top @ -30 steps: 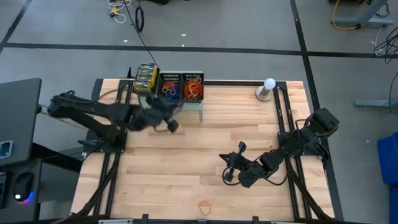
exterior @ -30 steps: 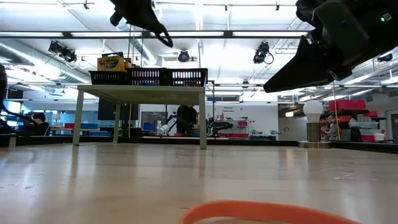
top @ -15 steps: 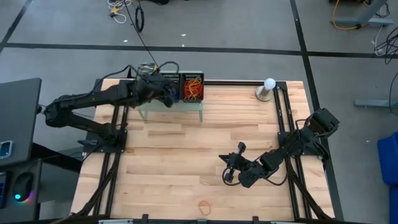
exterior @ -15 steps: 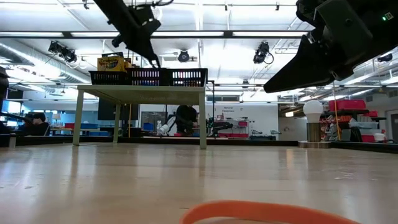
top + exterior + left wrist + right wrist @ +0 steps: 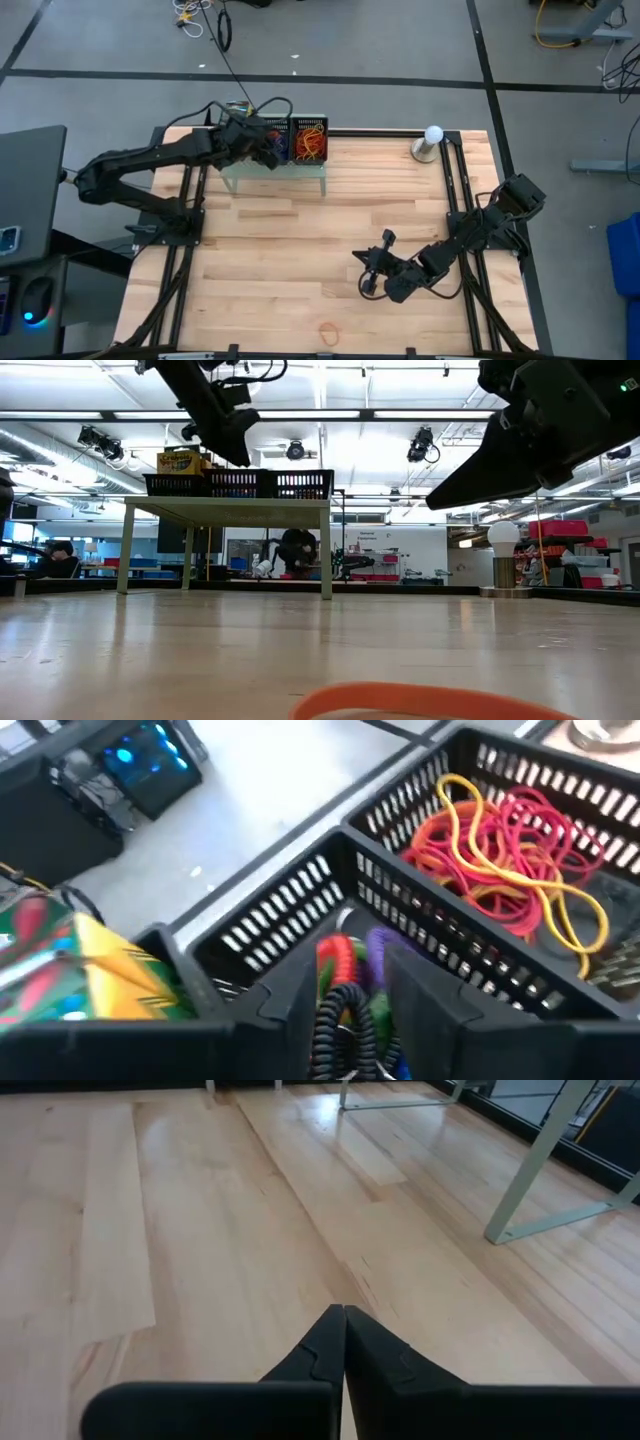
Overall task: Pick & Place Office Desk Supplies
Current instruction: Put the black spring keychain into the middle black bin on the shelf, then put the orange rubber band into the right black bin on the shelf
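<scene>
My left gripper (image 5: 270, 150) hangs over the middle black mesh tray (image 5: 273, 138) on the pale-green shelf (image 5: 300, 172). In the left wrist view its fingers stand slightly apart, with a bundle of red, purple, green and black rubber bands (image 5: 345, 970) between them. The right tray (image 5: 520, 850) holds a tangle of orange, red and yellow bands. One orange band (image 5: 328, 327) lies flat on the table by the near edge, and it also shows in the low view (image 5: 430, 700). My right gripper (image 5: 366, 281) hovers shut over the table's right half, touching nothing. My left gripper opens its two fingers over the bundle of coloured rubber bands (image 5: 340, 1005), coming from above and slanting toward the far edge. The bundle lies in the middle tray. The fingers hide part of it.
The left tray (image 5: 236, 124) holds yellow and green packets (image 5: 110, 970). A white bulb on a metal stand (image 5: 431, 141) is at the far right corner. Black rails run along both table sides. Bare wood lies between the shelf and the right gripper.
My left arm has swung from the table in front of the shelf toward the far edge, and now stands over the middle tray. It has tipped down toward the tray in the last half second. The right arm has kept still.
</scene>
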`<state>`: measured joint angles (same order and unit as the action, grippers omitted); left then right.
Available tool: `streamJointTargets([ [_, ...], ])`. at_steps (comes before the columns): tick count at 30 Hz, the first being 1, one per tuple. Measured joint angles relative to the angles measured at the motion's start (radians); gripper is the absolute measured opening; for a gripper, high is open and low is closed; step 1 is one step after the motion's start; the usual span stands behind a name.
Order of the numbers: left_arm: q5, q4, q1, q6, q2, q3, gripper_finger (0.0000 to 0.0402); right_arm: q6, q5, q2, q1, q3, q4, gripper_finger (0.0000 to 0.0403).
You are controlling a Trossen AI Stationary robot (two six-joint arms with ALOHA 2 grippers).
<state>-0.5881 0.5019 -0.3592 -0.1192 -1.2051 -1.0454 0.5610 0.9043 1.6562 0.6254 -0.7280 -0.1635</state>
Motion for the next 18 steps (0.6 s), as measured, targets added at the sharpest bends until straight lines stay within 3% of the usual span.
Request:
streamJointTargets([
  [5,-0.005,0.015,0.011,0.021,0.035,0.0,0.0139,0.002,-0.001,0.0,0.0,0.0,0.0,0.001],
  [9,0.059,0.021,0.061,0.06,0.087,0.0,0.0129,0.002,-0.004,0.0,0.0,0.0,0.0,0.0011],
  [13,0.065,-0.008,0.163,0.073,0.112,0.002,0.0086,0.002,-0.004,0.0,0.0,0.0,0.002,0.0011],
  [18,0.121,-0.284,0.347,0.15,0.11,0.148,0.0018,0.003,-0.004,0.0,0.0,0.0,0.002,0.0011],
])
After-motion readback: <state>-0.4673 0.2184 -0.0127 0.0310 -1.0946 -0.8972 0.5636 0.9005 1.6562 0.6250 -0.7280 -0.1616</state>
